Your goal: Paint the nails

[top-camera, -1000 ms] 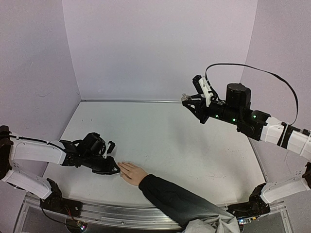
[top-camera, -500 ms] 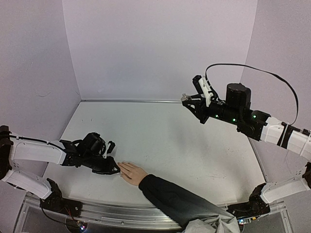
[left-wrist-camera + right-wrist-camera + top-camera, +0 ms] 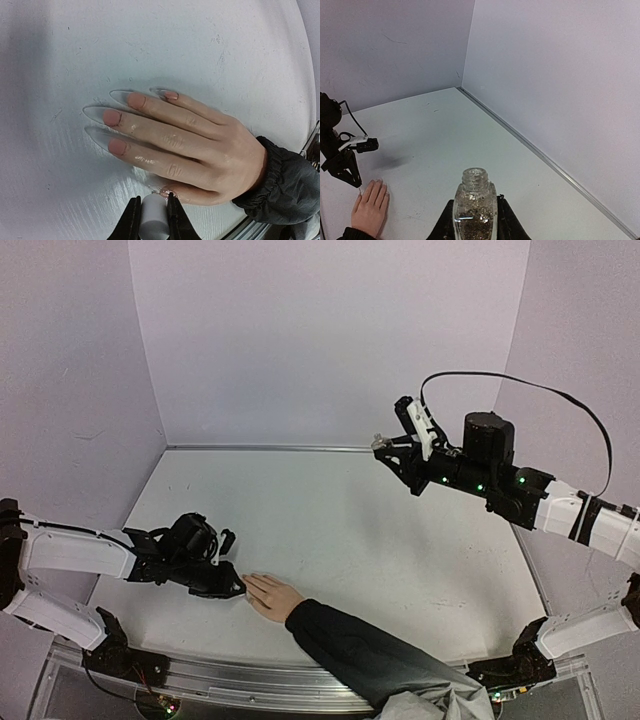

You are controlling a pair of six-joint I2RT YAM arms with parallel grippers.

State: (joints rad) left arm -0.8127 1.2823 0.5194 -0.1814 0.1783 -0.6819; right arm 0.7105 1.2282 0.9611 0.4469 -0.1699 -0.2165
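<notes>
Hand (image 3: 200,145) flat on the table (image 3: 340,520), nails (image 3: 112,118) facing up
Left gripper (image 3: 232,588) clenched on a white cap (image 3: 154,220) just beside the thumb; right gripper (image 3: 385,448) grasps an open bottle (image 3: 475,210), raised well apart from the hand

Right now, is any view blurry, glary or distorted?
Left wrist view: sharp, wet-looking glints on the hand, table edge bowed by the lens. Right wrist view: bottle crisp, small glint on its glass. Top view: walls curve, light soft and even.

a robotics lab cell: plain white table (image 3: 380,550) boxed by blank lilac walls (image 3: 330,340), two robot arms (image 3: 70,552) mounted.
</notes>
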